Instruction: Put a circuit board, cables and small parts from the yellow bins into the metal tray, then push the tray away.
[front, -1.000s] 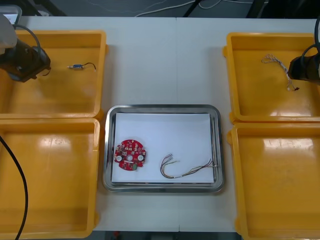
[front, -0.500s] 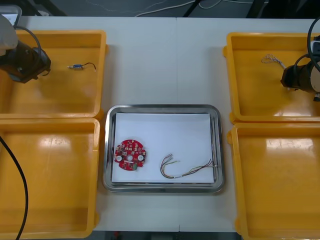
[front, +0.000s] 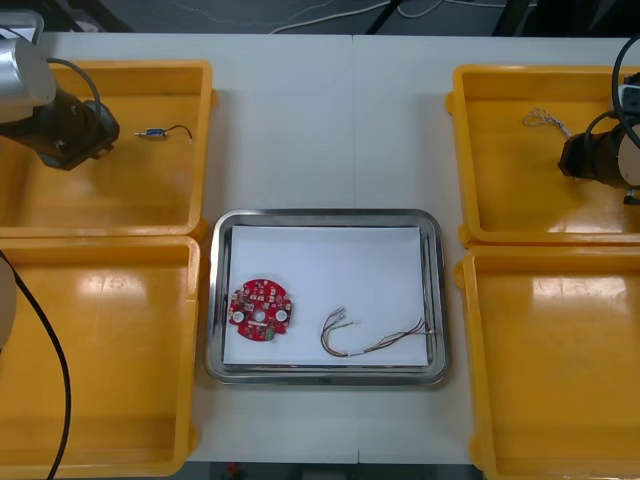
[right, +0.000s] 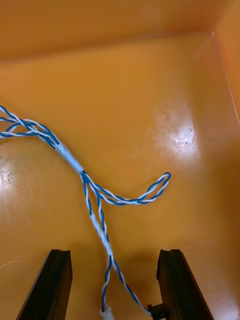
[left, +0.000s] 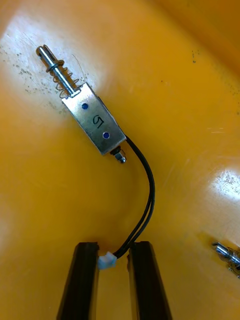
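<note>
Glossy bin (left: 45, 185) (boxy small metal part (left: 93, 125))

- The small part (left: 92, 122) lies ahead of the left claw (left: 113, 246), and its wire (left: 147, 200) ends inside the claw's gap.
- The cable (right: 95, 200) runs forward from inside the right claw (right: 114, 252).

**Bright, even overhead light**

The desk (front: 330, 120) is evenly lit, shadows faint. Glare streaks cross both near yellow bins (front: 100, 400) at their 12 o'clock ends; the metal tray (front: 325, 214) rim gleams, perhaps from ceiling lamps.
</note>
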